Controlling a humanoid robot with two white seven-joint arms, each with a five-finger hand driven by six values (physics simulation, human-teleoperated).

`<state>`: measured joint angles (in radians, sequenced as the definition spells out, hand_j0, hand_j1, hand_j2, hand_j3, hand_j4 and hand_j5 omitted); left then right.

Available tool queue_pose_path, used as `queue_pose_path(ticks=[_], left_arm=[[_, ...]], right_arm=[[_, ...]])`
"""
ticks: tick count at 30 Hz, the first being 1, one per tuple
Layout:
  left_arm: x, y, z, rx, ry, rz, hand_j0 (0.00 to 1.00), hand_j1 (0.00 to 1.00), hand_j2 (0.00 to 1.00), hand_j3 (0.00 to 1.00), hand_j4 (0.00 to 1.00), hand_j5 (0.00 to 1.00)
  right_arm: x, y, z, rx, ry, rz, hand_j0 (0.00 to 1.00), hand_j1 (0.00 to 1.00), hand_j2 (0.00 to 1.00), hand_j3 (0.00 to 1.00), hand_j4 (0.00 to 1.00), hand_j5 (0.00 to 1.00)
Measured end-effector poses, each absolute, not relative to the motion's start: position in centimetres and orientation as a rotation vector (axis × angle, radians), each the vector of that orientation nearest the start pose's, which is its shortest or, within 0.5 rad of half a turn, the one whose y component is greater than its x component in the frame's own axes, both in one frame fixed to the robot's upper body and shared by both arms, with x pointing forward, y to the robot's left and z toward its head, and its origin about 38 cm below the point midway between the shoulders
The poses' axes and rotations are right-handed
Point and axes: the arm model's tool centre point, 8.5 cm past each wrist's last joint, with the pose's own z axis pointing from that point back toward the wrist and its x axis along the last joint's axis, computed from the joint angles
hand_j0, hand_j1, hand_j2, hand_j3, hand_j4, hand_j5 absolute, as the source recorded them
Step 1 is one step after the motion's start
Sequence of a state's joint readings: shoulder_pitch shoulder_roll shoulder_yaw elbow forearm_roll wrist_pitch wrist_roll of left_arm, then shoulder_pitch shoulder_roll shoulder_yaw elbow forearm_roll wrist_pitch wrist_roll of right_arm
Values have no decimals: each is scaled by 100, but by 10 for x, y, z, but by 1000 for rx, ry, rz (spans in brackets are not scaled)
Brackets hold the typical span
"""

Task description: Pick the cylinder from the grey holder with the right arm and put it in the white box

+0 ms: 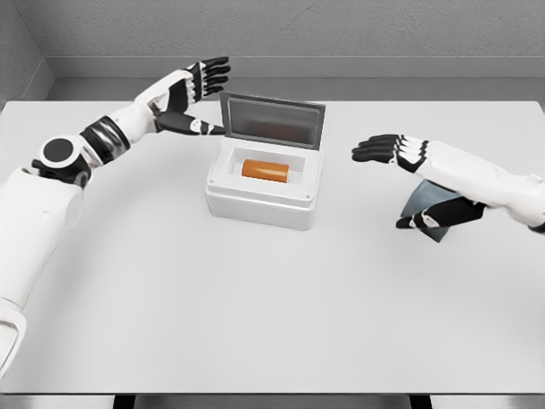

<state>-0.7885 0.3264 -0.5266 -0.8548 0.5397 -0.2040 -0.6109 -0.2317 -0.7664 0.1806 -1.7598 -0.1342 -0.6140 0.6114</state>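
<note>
I can read no text, label, brand, number or sign anywhere in my head view: none on the white box [264,183], its raised lid [272,121], the orange cylinder [265,169], the grey holder [426,200], the table [255,307] or either arm

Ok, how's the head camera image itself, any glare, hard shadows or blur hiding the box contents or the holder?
Head view: even, soft light, no glare on the table; only faint shadows beside the white box and under the right hand. The orange cylinder inside the box is sharp. The grey holder is largely hidden by the right arm, not by blur. Edges look slightly soft overall.
</note>
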Motion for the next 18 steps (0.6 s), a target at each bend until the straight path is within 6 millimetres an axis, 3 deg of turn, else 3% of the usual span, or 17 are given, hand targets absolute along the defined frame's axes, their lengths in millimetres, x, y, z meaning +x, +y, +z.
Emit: queue_pose_path(ticks=[9,18], left_arm=[[529,225,178,-507,-1603,-769,100,100,100,100,100,100],[520,232,177,-505,-1610,-789,100,100,100,100,100,100]], right_arm=[[351,-301,251,21,-1969,1568,100,100,100,100,100,100],[350,-302,249,21,-1967,1561,100,100,100,100,100,100]])
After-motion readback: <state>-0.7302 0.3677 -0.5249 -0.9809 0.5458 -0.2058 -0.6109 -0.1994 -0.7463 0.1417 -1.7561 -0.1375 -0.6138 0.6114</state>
